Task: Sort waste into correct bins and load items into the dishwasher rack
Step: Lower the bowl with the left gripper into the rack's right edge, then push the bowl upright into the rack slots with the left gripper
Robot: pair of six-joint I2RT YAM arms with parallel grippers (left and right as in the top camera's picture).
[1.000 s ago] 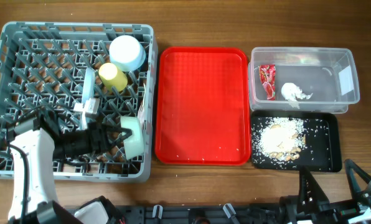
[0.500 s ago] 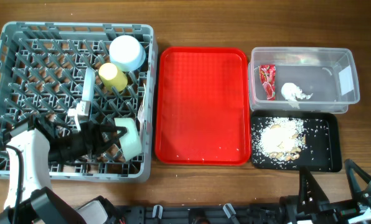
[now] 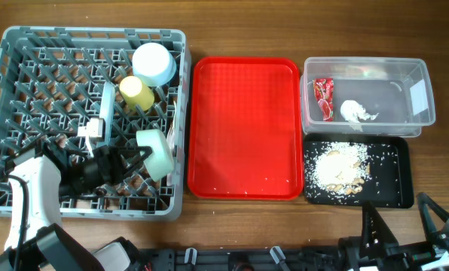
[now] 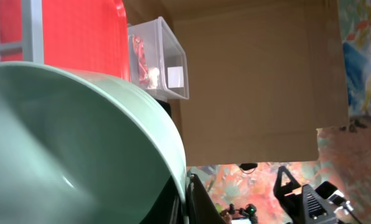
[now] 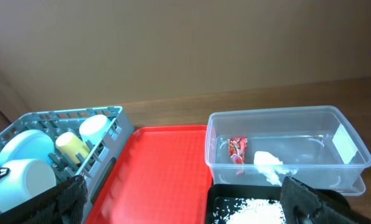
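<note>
- Overhead: the left gripper (image 3: 138, 159) is clamped on the rim of the round mint-green bowl (image 3: 156, 153), over the front right part of the large square grey plastic rack (image 3: 89, 32). Compared with 0.5 s ago, the bowl is further back, nearer the small yellow cup (image 3: 136, 92). The round pale blue bowl (image 3: 153, 63) has not moved. The small red patterned wrapper (image 3: 324, 98) and crumpled white tissue (image 3: 358, 111) lie in the clear rectangular plastic tub (image 3: 390, 94), and pale rice-like crumbs (image 3: 339, 167) lie in the shallow black tray (image 3: 394, 188).
- Left wrist: the mint-green bowl (image 4: 67, 143) fills the left of the view, with 1 dark finger (image 4: 198, 202) against its outer edge.
- Right wrist: the right gripper (image 5: 182, 186) holds nothing, its 2 fingers wide apart, high above the table's near edge.
</note>
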